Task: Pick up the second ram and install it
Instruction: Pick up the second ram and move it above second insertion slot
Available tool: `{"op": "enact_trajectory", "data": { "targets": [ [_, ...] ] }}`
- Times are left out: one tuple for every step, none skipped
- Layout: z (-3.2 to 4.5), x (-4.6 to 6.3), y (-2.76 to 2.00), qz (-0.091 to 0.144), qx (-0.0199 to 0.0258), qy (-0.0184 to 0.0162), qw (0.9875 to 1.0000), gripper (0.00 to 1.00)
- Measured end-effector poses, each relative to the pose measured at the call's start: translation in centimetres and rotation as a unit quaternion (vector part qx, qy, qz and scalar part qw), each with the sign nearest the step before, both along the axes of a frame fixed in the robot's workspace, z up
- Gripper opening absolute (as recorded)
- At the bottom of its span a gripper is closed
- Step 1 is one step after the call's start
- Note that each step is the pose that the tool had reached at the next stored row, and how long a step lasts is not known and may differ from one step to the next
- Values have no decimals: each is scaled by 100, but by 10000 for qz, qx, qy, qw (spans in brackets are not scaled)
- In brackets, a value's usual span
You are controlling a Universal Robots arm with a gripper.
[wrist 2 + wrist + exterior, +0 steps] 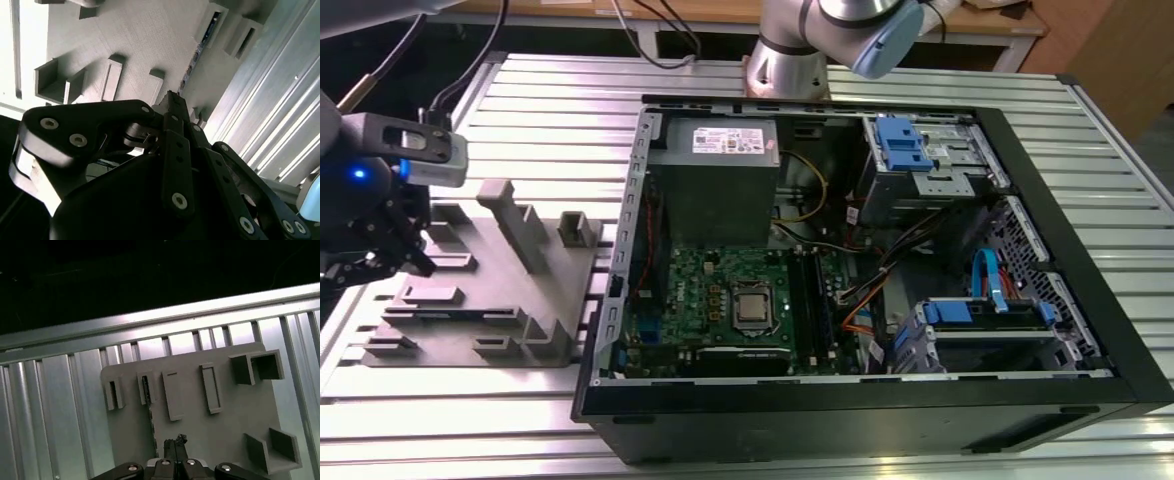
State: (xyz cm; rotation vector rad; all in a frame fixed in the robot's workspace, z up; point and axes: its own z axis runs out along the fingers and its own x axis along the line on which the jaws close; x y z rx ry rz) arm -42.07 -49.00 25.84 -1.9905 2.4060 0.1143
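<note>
**RISK NOTE: MEMORY STICK IN HOLDER, NOT GRIPPED**

**Status.** The memory stick [150,410] stands on edge in a narrow slot of the grey holder plate [225,415] and is seen edge-on in both wrist views. The gripper [175,441] is positioned over the plate, just beside the stick's line, near one end of it. Its tips are pressed together w/ nothing seen between them, so the stick is not held. Tip-to-plate contact is absent. In the exterior view the holder sits on the slatted table [547,90], at the exterior view's left of the computer case [881,400].

**Probable faults (judged, not observed)**

1. Tip strike. If descent is made w/ tips together, the stick's top edge or the plate may be hit. Cause: no gap between tips, plus sideways offset.
2. Jam in slot. A grip taken near one end may tilt the stick so that it binds, and the plate may be dragged up w/ it. No fixing of the plate is visible.
3. Slip or damage. The stick is thin and flat, so too little grip force may drop it and too much may stress the chips.
4. Side collision. The upright slabs [520,225] stand near the slot and may be caught by the finger links.
</note>
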Motion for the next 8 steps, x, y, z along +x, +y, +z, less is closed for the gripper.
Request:
{"op": "enact_trajectory", "data": {
  "targets": [
    [-6, 0, 0, 62, -1, 8, 10000, 7],
    [-13, 0, 0, 122, -3, 17, 9999, 7],
    [-20, 0, 0, 175, -5, 28, 9998, 7],
    [-26, 0, 0, 222, -9, 39, 9997, 7],
    [-30, 0, 0, 271, -12, 45, 9996, 7],
    [-30, 0, 0, 303, -13, 45, 9995, 7],
    [-30, 0, -1, 311, -13, 45, 9995, 7],
    [-31, 0, -1, 313, -13, 46, 9995, 7]
  ]
}}
